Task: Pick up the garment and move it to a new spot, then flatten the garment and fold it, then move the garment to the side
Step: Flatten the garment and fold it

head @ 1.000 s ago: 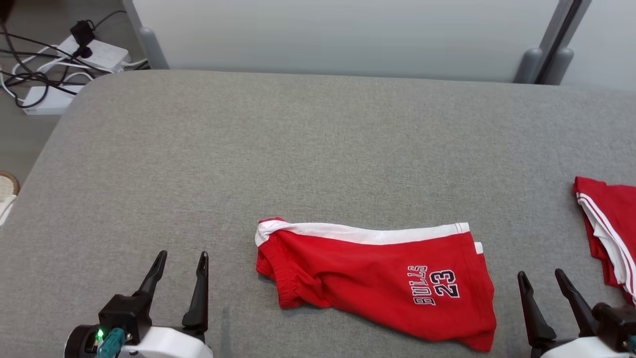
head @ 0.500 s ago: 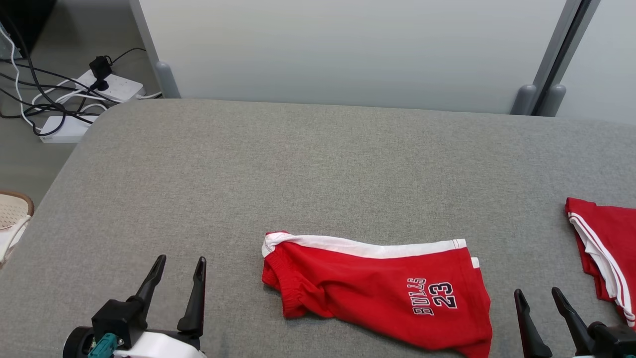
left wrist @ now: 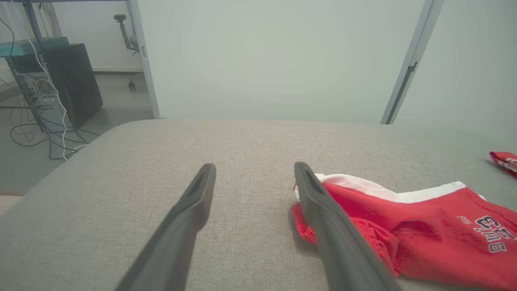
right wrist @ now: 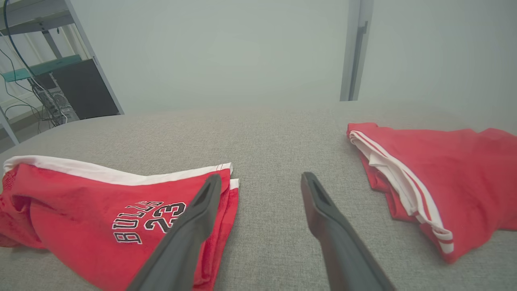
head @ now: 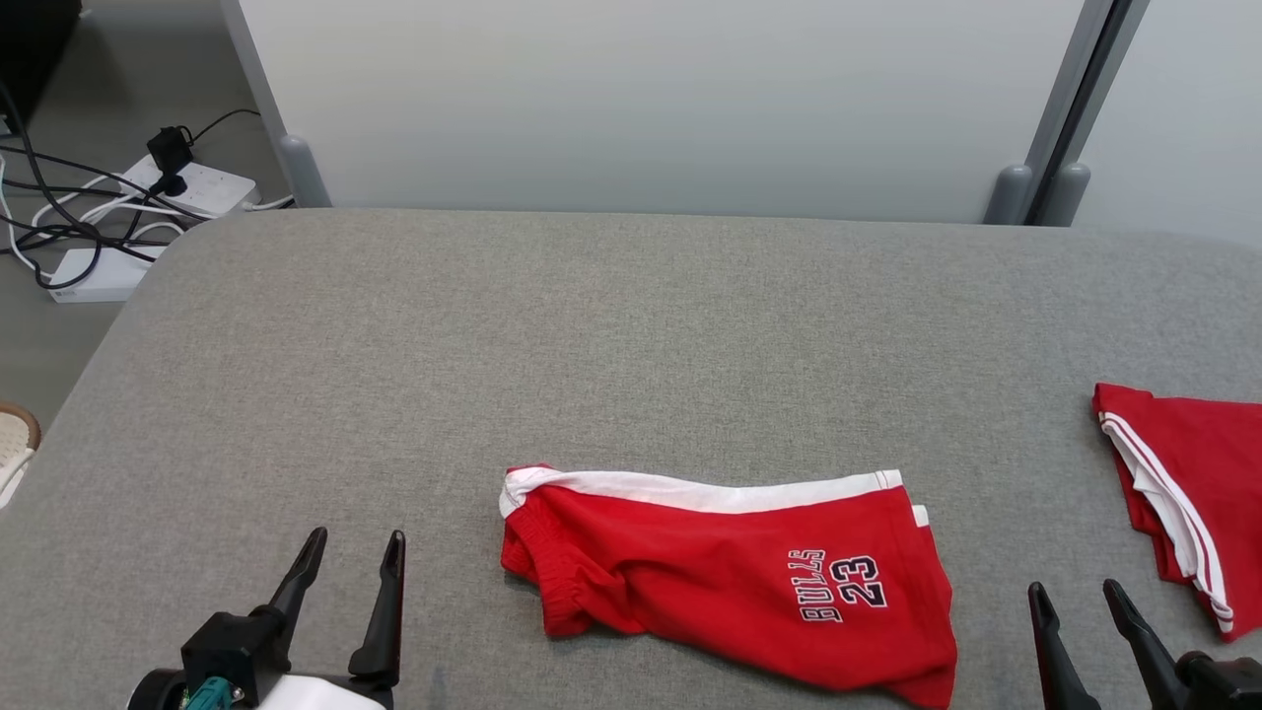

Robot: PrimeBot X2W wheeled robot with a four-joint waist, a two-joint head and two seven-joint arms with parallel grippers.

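The garment (head: 710,572), red shorts with a white side band and "BULLS 23" lettering, lies folded and slightly rumpled on the grey padded table (head: 592,325), near its front edge. My left gripper (head: 357,537) hovers open to the left of the waistband end, apart from the cloth. In the left wrist view the left gripper (left wrist: 255,166) is empty, and the garment (left wrist: 404,226) lies just right of its right finger. My right gripper (head: 1073,589) stands open past the leg end. In the right wrist view the right gripper (right wrist: 261,177) is empty, with the garment (right wrist: 80,210) to its left.
A second red garment with white stripes (head: 1193,483) lies at the table's right edge, right of my right gripper (right wrist: 436,169). Power strips and cables (head: 187,182) lie on the floor at the far left. A pale partition panel (head: 651,99) stands behind the table.
The whole head picture has shifted, so the camera moved. The garment lies as before, and both grippers stay open, a little lower in the picture.
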